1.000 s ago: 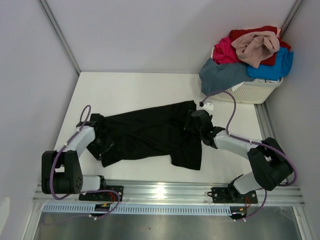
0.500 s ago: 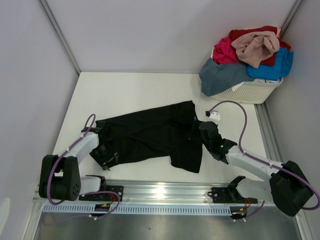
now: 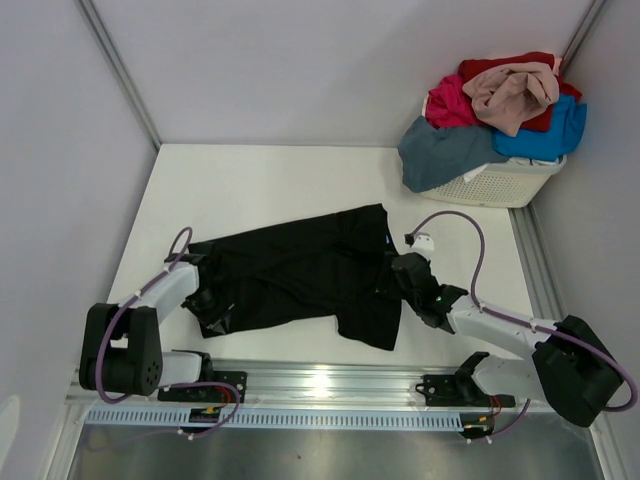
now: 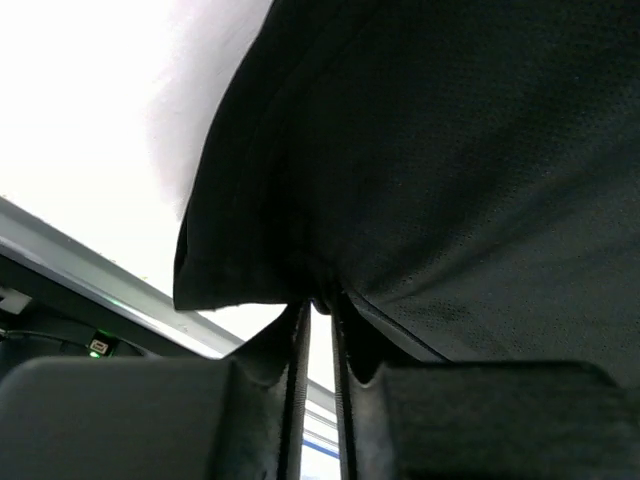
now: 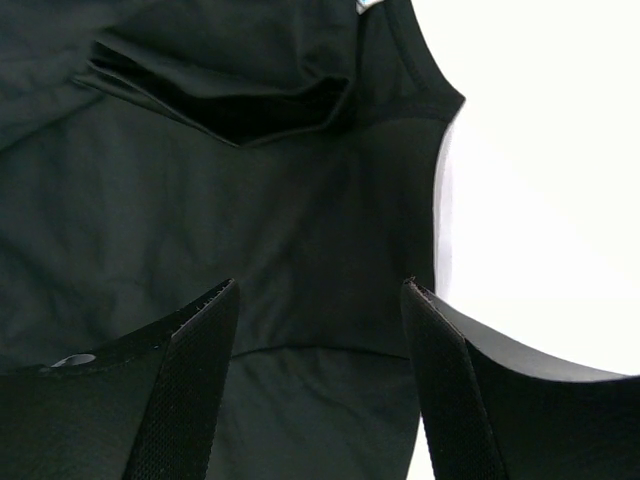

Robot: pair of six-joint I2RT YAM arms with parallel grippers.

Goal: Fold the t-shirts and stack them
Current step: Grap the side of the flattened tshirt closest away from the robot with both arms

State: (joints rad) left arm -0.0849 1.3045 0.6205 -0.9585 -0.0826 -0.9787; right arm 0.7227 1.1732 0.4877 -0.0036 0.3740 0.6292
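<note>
1. The black shirt (image 3: 300,272) lay opened out but rumpled on the table (image 3: 250,190), stretched crosswise between the two arms, near the front edge.
2. No fold showed in it. Its edges were wrinkled and its right end was bunched, so I judged the work to be at the straightening step of the first shirt.
3. The rest sat heaped in and over the basket (image 3: 510,185) at the far right corner: a grey-blue shirt (image 3: 445,150) draped over the rim, a magenta shirt (image 3: 450,100), a beige-pink shirt (image 3: 510,92), a red shirt (image 3: 505,65) and a blue shirt (image 3: 555,130). None was folded, and no stack had been started on the table.
4. The left gripper (image 4: 320,305) had its jaws almost together, with only a sliver of light between them. It pinched the left edge of the black shirt at its tips.
5. The right gripper (image 5: 318,290) had its fingers spread wide over the right part of the black shirt, beside what looked like the neck opening. It held nothing.
6. Nearly everything seemed left to do: flatten and fold the black shirt, then bring out, fold and stack the other five.
7. A small pale tag (image 5: 366,5) showed at the top edge of the right wrist view, too small to read. No brand or writing was legible anywhere.
</note>
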